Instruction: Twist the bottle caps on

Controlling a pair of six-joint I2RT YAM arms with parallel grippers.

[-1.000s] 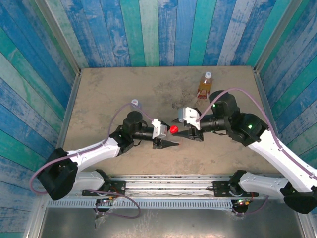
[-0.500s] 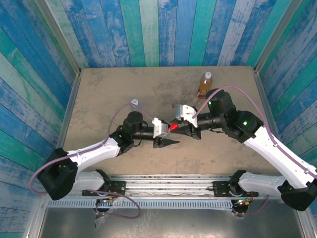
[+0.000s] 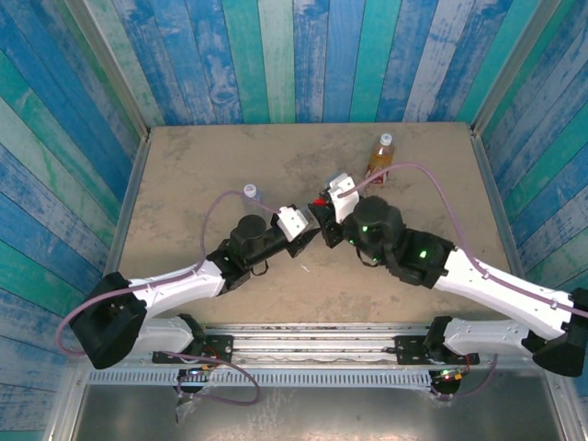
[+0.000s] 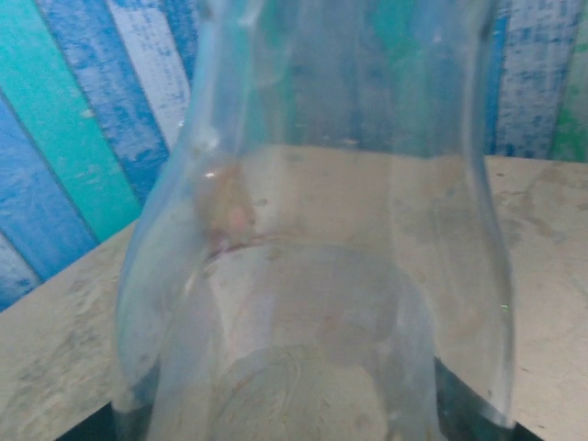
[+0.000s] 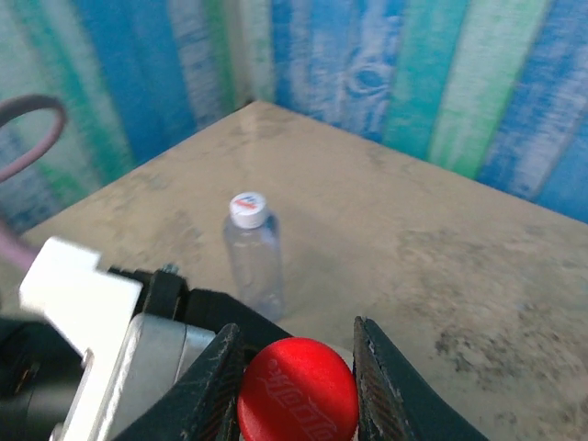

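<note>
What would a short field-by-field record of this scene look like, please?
left gripper: shut on clear bottle
right gripper: shut on red cap
amber bottle: upright, capped, far right of table
small capped bottle: upright, standing free
red cap seated on thread: cannot tell

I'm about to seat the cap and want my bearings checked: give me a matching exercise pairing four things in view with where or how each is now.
Things:
1 red cap
2 amber bottle
3 small clear bottle
4 left tool

States:
A stands upright, left of centre
B shut on a see-through bottle
C pinched in the right tool
D stands near the far edge, right of centre

Pairs: 1-C, 2-D, 3-A, 4-B
</note>
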